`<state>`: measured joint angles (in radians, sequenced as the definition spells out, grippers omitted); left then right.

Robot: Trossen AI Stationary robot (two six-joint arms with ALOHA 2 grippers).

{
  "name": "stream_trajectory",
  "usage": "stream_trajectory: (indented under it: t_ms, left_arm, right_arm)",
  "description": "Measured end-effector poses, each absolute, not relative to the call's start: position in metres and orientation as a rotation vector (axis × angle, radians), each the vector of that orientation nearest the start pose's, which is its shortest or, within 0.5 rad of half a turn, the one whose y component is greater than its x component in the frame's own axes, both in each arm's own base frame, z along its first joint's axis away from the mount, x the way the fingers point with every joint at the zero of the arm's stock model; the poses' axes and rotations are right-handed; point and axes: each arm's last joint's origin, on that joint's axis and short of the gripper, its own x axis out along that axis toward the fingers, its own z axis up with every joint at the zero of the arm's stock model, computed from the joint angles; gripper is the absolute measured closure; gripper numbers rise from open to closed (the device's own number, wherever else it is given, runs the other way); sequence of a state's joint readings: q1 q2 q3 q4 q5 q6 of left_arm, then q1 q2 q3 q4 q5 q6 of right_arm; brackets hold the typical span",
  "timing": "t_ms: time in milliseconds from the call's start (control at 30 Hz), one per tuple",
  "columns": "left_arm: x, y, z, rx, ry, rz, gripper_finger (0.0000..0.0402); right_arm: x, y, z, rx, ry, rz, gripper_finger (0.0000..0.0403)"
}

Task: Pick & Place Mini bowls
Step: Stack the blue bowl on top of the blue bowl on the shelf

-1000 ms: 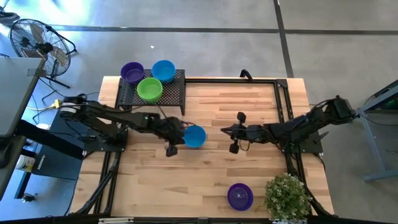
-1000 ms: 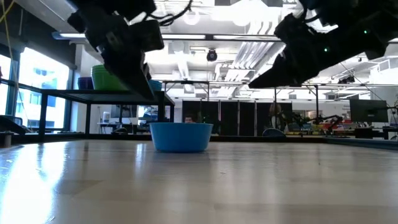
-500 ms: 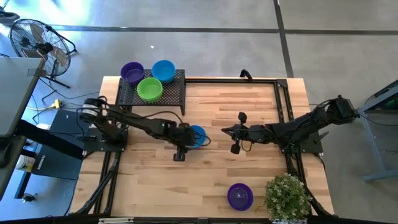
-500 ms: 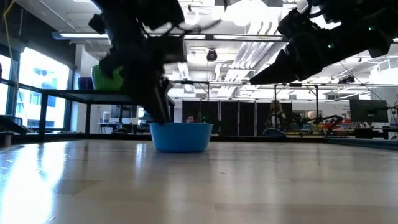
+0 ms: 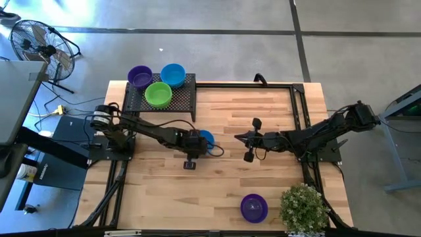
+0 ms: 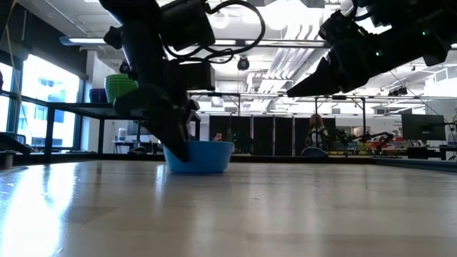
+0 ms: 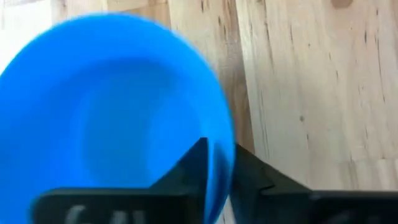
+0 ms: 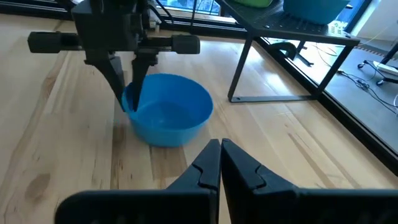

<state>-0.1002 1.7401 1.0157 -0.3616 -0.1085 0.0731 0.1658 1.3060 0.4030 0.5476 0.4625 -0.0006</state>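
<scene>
A blue mini bowl sits on the wooden table, left of centre. My left gripper stands over its left rim, closing on it. My right gripper hovers shut, with nothing in it, just right of the bowl, its fingers pointing at it. On the black mesh rack at the far left stand a purple bowl, a green bowl and a blue bowl. Another purple bowl rests near the front edge. My left gripper is closing on the blue bowl's rim on its left side, with one finger inside the bowl and the other outside the wall. The fingers come from above, slanting in from the table's left. The bowl's base is on the table.
A small potted plant stands at the front right corner, beside the purple bowl. A black tube frame runs along the table's far and right sides. Bare wood lies in the front left area.
My left gripper has moved toward the table's right edge and down onto the blue bowl, rolling its wrist, and is closing on the rim. The bowl has shifted a little toward the table's left.
</scene>
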Motion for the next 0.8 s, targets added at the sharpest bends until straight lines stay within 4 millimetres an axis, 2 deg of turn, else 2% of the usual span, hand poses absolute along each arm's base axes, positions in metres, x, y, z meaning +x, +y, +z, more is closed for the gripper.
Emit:
stream_trajectory:
  t_ms: [67, 233, 400, 567, 800]
  left_arm:
    - [0.331, -0.03, 0.161, 0.184, 1.081, -0.034, 0.0387]
    - [0.333, -0.029, 0.183, 0.189, 1.07, -0.024, 0.039]
    - [0.334, -0.03, 0.22, 0.192, 1.031, -0.025, 0.0395]
    - [0.325, -0.03, 0.265, 0.17, 0.941, -0.079, 0.0398]
    - [0.294, -0.021, 0.317, 0.181, 0.881, -0.015, 0.0399]
  right_arm:
    - [0.236, 0.026, 0.171, -0.111, 0.339, -0.294, 0.0402]
    - [0.236, 0.026, 0.17, -0.111, 0.341, -0.293, 0.0402]
    - [0.236, 0.026, 0.17, -0.112, 0.344, -0.293, 0.0401]
    - [0.236, 0.026, 0.17, -0.114, 0.349, -0.293, 0.0402]
    - [0.236, 0.026, 0.169, -0.114, 0.352, -0.293, 0.0402]
